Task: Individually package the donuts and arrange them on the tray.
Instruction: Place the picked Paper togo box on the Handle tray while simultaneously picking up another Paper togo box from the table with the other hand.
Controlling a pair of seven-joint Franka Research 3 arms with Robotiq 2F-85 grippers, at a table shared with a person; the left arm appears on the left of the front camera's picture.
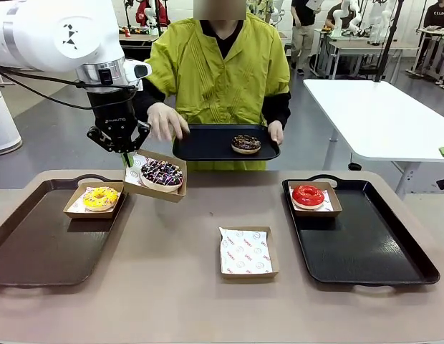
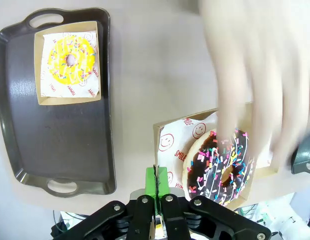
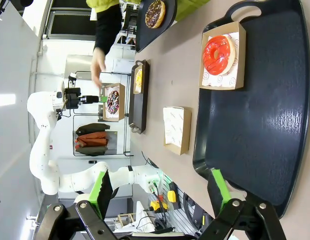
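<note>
I see the left gripper [image 1: 127,156] pinching a corner of the cardboard box [image 1: 154,192] that carries the dark sprinkled donut [image 1: 162,173], raised beside the left tray [image 1: 36,244]. The jaws of the right gripper [image 3: 160,184] stand spread above the right tray [image 1: 365,244], which holds the boxed red donut [image 1: 308,195].

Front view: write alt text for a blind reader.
The left gripper, shut on the edge of a cardboard box, holds it up with a dark sprinkled donut inside, beside a tray with a boxed yellow donut. A person opposite holds another tray.
</note>
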